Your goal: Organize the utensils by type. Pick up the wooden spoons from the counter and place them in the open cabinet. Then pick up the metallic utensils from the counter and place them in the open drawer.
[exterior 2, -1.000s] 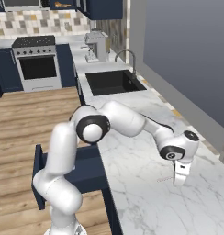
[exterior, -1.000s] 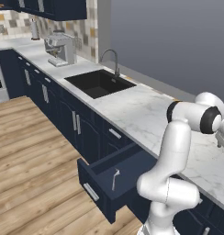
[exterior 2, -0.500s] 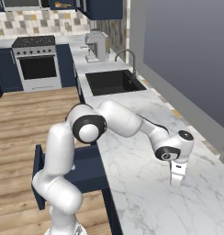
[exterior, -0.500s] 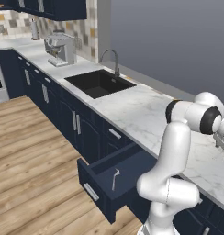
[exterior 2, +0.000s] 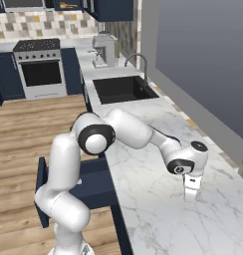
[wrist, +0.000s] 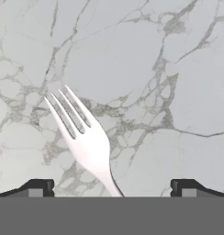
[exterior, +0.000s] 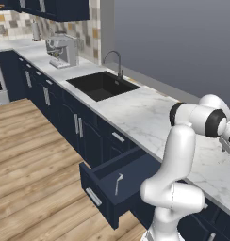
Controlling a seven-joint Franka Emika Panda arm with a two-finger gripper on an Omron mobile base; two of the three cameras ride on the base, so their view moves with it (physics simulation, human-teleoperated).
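Hand slightly lower than before, fingers spread wide, fork flat on marble table, tines toward 11 o'clock, open drawer well apart.

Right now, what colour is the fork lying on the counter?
Silver-grey metal; the fork shows best in the hand view.

White marble counter carries 1 silver fork.

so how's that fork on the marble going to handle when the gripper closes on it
The fork looks thin and metal, so probably stiff and light. Lying flat on smooth marble counter, it may slide or be hard to get under. The open gripper straddles its handle.
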